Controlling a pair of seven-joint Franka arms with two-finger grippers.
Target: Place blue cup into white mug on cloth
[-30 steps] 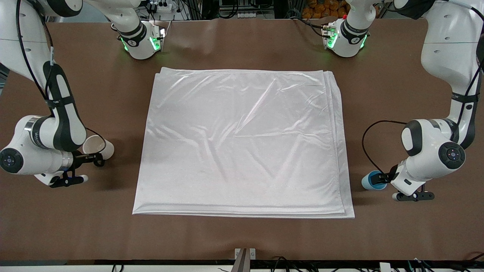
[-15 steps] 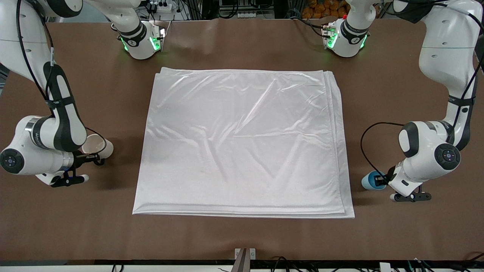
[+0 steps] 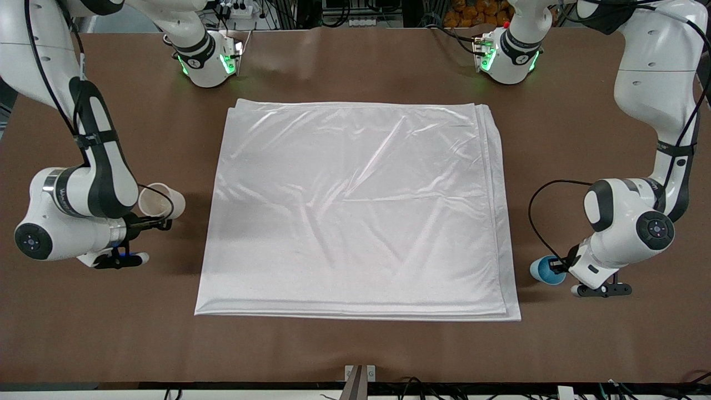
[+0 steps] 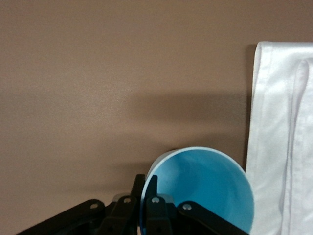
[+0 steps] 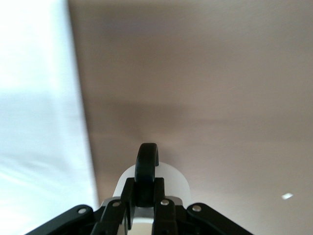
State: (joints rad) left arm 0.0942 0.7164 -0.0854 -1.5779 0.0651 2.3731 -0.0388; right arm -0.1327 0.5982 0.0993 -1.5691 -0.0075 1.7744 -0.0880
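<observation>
Blue cup [image 3: 545,270] is sitting pinched by its rim in the left gripper [image 3: 561,268], beside the cloth [image 3: 355,211]; the bent right arm's gripper [image 3: 158,224] is clamping the white mug's [image 3: 161,203] handle.

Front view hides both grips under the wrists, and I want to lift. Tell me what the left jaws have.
Observer: In the left wrist view, the left jaws are shut on the rim of the blue cup, with one finger inside it and one outside.
Operator: Now report the right side.
Observer: In the right wrist view, the right jaws are shut on the black loop handle of the white mug, not on its wall.
</observation>
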